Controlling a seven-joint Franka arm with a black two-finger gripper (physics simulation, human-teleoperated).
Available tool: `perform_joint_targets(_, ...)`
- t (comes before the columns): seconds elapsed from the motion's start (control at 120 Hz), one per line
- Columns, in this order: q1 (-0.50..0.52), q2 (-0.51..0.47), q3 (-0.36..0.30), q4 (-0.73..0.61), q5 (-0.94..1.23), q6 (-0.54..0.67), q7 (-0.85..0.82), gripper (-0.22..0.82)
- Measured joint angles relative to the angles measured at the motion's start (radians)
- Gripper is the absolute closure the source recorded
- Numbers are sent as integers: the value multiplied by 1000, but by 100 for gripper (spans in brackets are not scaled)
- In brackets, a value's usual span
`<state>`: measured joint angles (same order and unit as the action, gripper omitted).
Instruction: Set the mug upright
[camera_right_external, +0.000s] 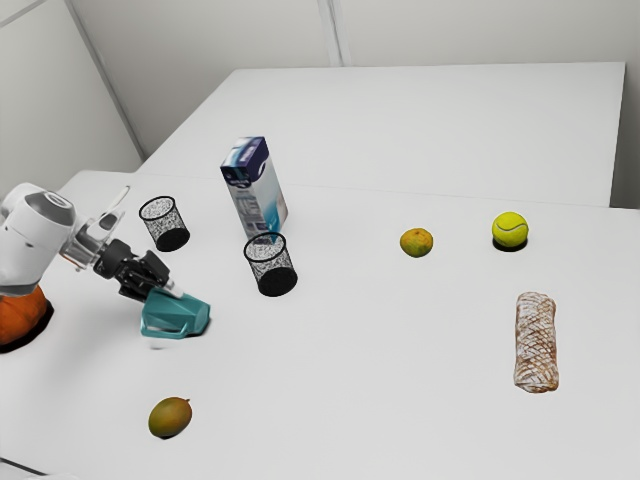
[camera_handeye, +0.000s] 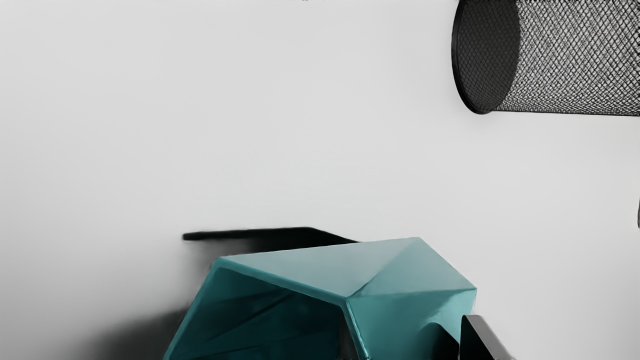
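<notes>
fingers (camera_right_external: 154, 270) parted, mug (camera_right_external: 185, 309) sideways, mouth toward arm (camera_right_external: 35, 232)

From here I see a smooth, softly glossy mug (camera_handeye: 410, 270), a black wire-mesh pencil holder (camera_handeye: 570, 60) and a smooth, matt tabletop (camera_handeye: 150, 125).

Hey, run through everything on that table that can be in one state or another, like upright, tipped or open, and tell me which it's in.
Teal mug: on its side, not upright.
Mesh cup beside the carton: upright, open-topped.
Mesh cup nearer the arm: upright, open-topped.
Carton: upright.
Patterned roll: lying down.
Pincer: at the mug; open or shut, I can't tell.
</notes>
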<state>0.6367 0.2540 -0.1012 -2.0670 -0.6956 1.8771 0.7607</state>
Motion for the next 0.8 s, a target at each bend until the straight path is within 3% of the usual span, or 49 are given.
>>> perform_joint_targets(0.383,-7,-65,-7,-22,3,5,26,74)
perform_joint_targets(0.583,-32,-129,-6,-31,6,-1,35,75)
perform_joint_targets(0.8,-142,-224,-2,-26,88,-1,13,76)
